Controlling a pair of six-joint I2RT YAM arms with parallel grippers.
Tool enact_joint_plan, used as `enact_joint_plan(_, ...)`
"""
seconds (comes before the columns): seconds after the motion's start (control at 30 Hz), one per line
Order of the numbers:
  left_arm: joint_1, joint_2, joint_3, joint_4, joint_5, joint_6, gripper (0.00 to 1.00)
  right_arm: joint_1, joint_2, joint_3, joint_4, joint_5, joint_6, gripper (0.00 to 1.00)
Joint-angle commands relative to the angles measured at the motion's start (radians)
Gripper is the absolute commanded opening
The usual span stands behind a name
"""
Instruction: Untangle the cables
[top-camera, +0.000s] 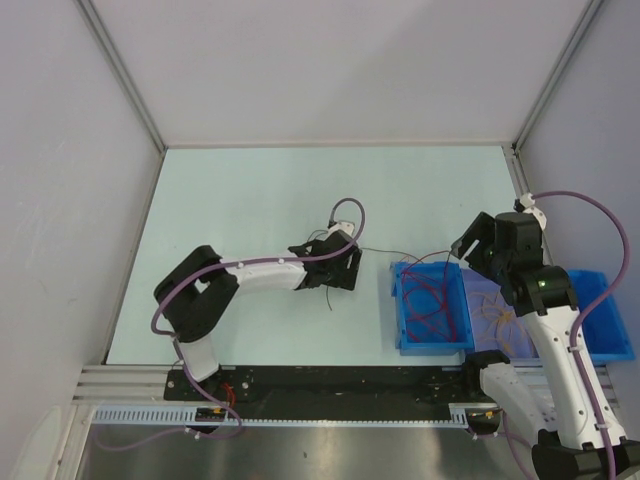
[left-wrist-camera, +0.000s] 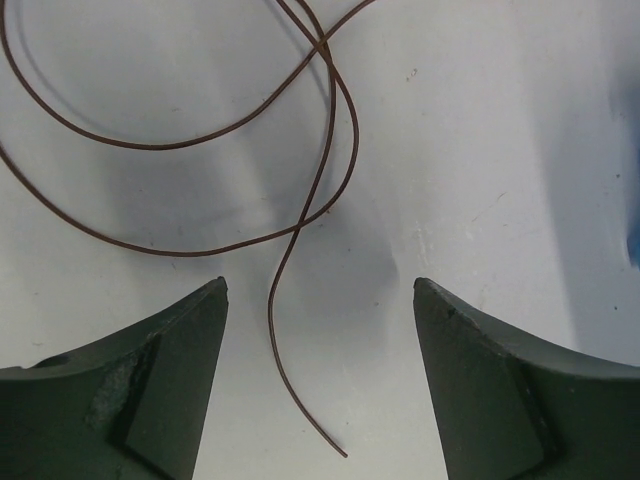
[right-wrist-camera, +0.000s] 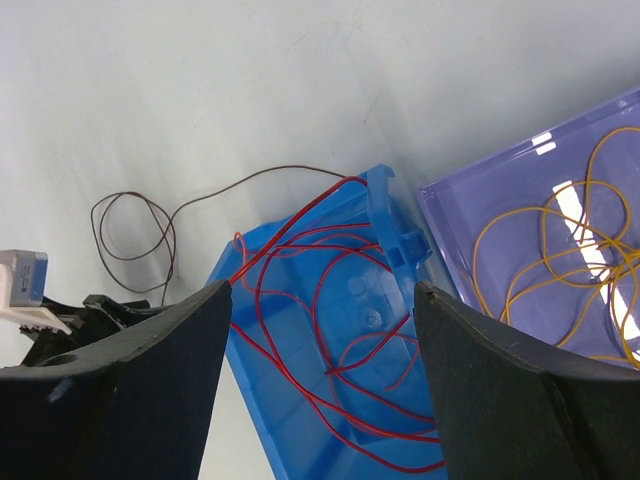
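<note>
A thin brown cable (left-wrist-camera: 272, 300) lies loose on the pale table in loops, and its free end runs between the fingers of my left gripper (left-wrist-camera: 320, 290) without touching them. That gripper is open, low over the table middle (top-camera: 338, 268). The brown cable (top-camera: 390, 251) stretches right toward a blue bin (top-camera: 432, 345) that holds a red cable (top-camera: 430, 300). My right gripper (right-wrist-camera: 322, 290) hangs open above this bin, holding nothing, with the red cable (right-wrist-camera: 300, 225) below it. A yellow cable (right-wrist-camera: 520, 215) lies coiled in a purple tray (right-wrist-camera: 450, 230) beside the bin.
A second blue bin (top-camera: 610, 330) stands at the far right, partly behind the right arm. The purple tray (top-camera: 490, 300) sits between the two bins. Grey walls close in the table at the back and on both sides.
</note>
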Motion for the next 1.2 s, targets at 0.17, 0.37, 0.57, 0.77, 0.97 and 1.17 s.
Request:
enact_joint_plan(0.17, 0.008, 0.037, 0.036, 0.029, 0.031, -0.023, 0.64, 0.008, -0.008, -0.009, 0.031, -0.016, -0.016, 0.78)
enact_joint_plan(0.37, 0.016, 0.043, 0.034, 0.023, 0.031, -0.029, 0.31, 0.006, -0.017, -0.009, 0.022, -0.011, -0.02, 0.78)
enact_joint_plan(0.57, 0.019, 0.06, 0.069, -0.004, 0.039, -0.017, 0.0, 0.008, -0.019, -0.009, 0.018, -0.014, -0.018, 0.78)
enact_joint_plan(0.77, 0.017, -0.029, 0.109, -0.021, 0.085, 0.018, 0.0, 0.009, -0.034, -0.009, 0.018, -0.043, -0.015, 0.78)
enact_joint_plan(0.97, 0.023, -0.17, 0.239, -0.138, 0.097, 0.075, 0.0, 0.012, -0.055, -0.009, 0.011, -0.065, -0.012, 0.78)
enact_joint_plan(1.17, 0.026, -0.291, 0.416, -0.241, 0.094, 0.12, 0.0, 0.017, -0.08, -0.009, 0.011, -0.097, -0.001, 0.78)
